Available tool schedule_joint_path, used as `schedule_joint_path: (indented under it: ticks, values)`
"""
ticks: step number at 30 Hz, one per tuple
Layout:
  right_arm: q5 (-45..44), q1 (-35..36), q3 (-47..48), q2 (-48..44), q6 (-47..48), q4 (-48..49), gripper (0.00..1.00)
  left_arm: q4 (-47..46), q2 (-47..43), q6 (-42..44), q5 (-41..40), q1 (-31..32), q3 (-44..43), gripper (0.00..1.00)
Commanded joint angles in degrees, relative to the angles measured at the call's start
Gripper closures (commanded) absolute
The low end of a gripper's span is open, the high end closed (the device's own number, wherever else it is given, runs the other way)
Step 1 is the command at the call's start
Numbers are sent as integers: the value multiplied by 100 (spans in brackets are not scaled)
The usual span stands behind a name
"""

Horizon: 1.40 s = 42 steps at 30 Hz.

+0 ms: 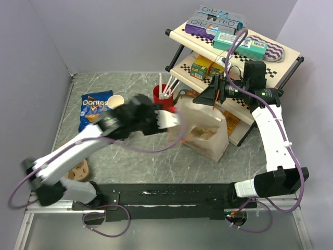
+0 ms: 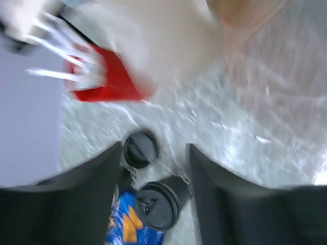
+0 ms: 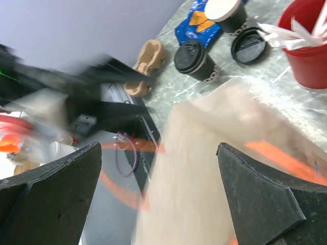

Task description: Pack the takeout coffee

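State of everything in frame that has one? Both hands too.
Paper bag: upright, mouth open.
Lidded coffee cup: lid on, outside the bag.
Second coffee cup: no lid, top open.
Loose black lid: off, lying beside the cups.
Red cup: upright, white straws in it.
Left hand: open, nothing between the fingers.
Right hand: open wide over the bag.

only "doritos" reads clearly, printed on the blue chip bag (image 1: pixel 93 110).
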<state>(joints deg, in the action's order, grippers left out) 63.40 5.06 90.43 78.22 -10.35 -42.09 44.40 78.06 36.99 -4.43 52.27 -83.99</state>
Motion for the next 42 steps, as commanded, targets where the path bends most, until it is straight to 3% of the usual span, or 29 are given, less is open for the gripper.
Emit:
schedule_joint_path:
  ticks: [1, 2, 5, 11, 15, 19, 23, 25, 27, 30, 31, 36, 37, 42]
  values:
    - [-82, -49, 159, 27, 226, -89, 0, -1109, -1108, -517, 1408, -279, -47, 28]
    - [-82, -49, 89, 18, 252, -107, 0, -1022, -1126, -579, 1688, -305, -117, 15]
    - [-73, -49, 62, 53, 428, -247, 0, -505, -1126, -308, 2137, -331, -320, 1]
    - [6, -49, -17, 97, 569, -274, 0, -1082, -1488, 791, 2929, -358, 769, 1]
    - [59, -58, -8, 133, 578, -300, 1, -1284, -620, 985, 3290, -358, 489, 1]
    - [94, -49, -34, 124, 657, -353, 1, -2083, -99, 1002, 3307, -358, 488, 1]
    - [103, -40, -87, 106, 648, -344, 1, -1840, 376, 1248, 3598, -349, 94, 2]
    - [94, -49, -131, 106, 613, -292, 1, -1664, 622, 1380, 3607, -340, -47, 8]
    - [85, -49, -149, 115, 552, -256, 1, -1304, 858, 1556, 3580, -332, -284, 21]
    - [50, -40, -184, 115, 464, -160, 1, -987, 1070, 1627, 3536, -332, -539, 43]
    - [59, -49, -193, 115, 455, -125, 1, -951, 1106, 1644, 3519, -314, -557, 61]
    - [-3, -40, -166, 115, 507, -203, 1, -706, 1167, 1803, 3484, -217, -505, 84]
    - [-37, -40, -132, 106, 542, -247, 1, -653, 1194, 1794, 3492, -183, -548, 99]
    - [-1214, -40, 447, 141, 1420, -932, 1, -293, 1150, 1180, 3659, -138, -1119, 99]
